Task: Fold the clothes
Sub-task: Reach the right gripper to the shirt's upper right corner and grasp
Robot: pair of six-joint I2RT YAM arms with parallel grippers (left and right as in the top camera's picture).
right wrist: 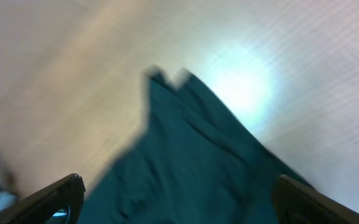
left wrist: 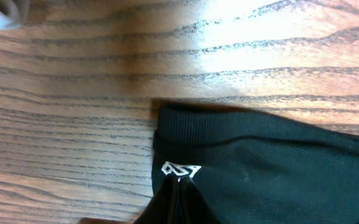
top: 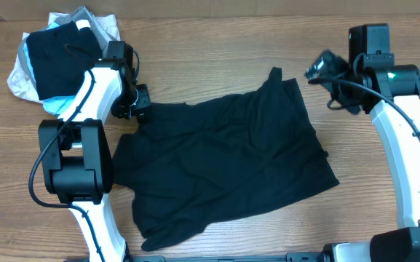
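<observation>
The black shirt (top: pixel 224 160) lies spread and rumpled across the middle of the table. My left gripper (top: pixel 138 109) is at its upper left corner. In the left wrist view the shirt (left wrist: pixel 272 162) lies flat under the closed fingertips, just below a small white logo (left wrist: pixel 180 169) and the ribbed hem. My right gripper (top: pixel 317 69) hovers above the table off the shirt's upper right corner. In the blurred right wrist view its fingers (right wrist: pixel 179 199) are wide apart and empty above the shirt's corner (right wrist: pixel 191 168).
A stacked pile of black, grey and light-blue garments (top: pixel 57 58) sits at the back left, close behind my left arm. Its grey edge shows in the left wrist view (left wrist: pixel 5 12). Bare wooden table (top: pixel 217 51) lies behind the shirt.
</observation>
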